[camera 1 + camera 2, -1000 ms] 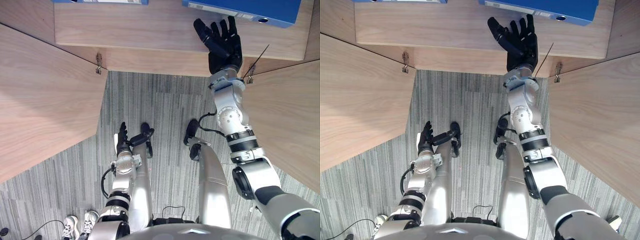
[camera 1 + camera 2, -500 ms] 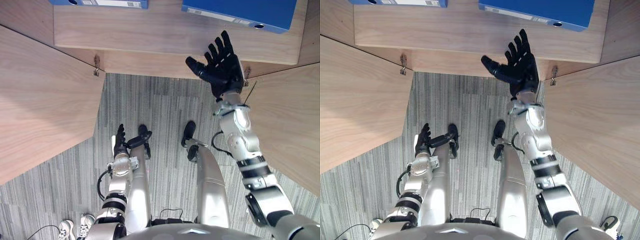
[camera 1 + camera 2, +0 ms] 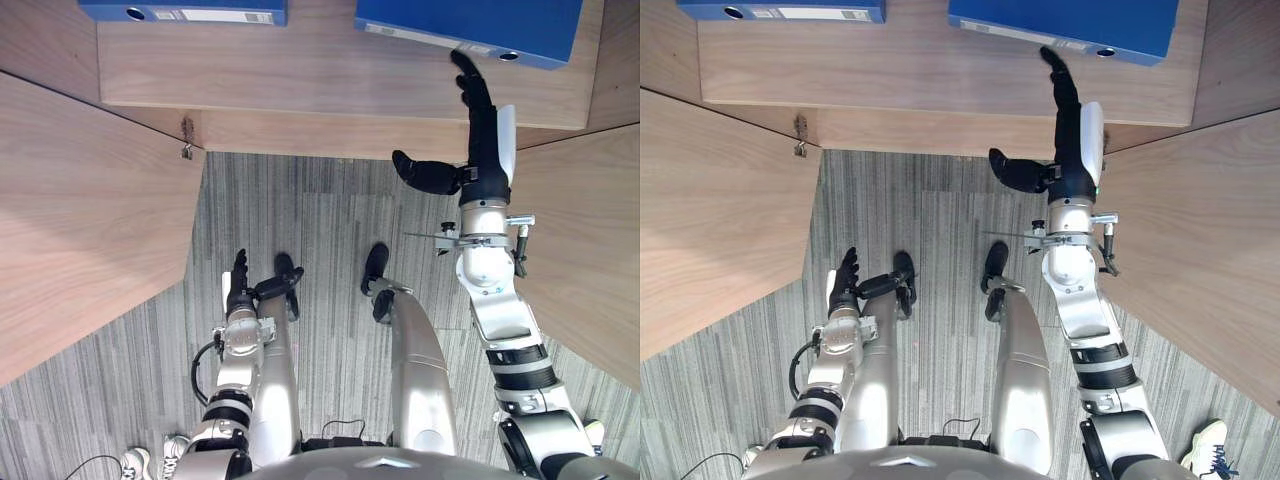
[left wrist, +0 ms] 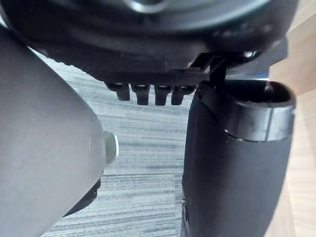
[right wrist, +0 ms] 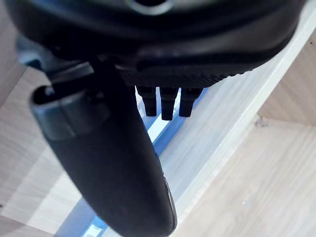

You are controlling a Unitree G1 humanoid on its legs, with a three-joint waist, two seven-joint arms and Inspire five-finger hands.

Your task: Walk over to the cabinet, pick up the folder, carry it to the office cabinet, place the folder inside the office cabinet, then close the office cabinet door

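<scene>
Fingers (image 3: 470, 90) of my right hand (image 3: 487, 160) are stretched out straight, with the thumb (image 3: 425, 172) held wide to the side; the hand is empty. The tips reach the near edge of the blue folder (image 3: 470, 15), touching it or just short of it; I cannot tell which. The folder lies flat on the cabinet shelf (image 3: 320, 70), its spine (image 3: 440, 40) towards me, with the finger hole (image 3: 510, 55) near one end. A second folder (image 3: 180, 10) lies well apart on the same shelf, to my left. The left door (image 3: 80, 200) and the right door (image 3: 590, 250) both stand open. My left hand (image 3: 240, 280) hangs by my leg, loose and empty.

I judge the folder stiff, board-covered and fairly heavy if full. Its cover looks smooth, so a flat push should slide it, but a pinch on the face would likely slip. The best hold is across the spine, thumb beneath and fingers on top, near the middle so it does not tip.
</scene>
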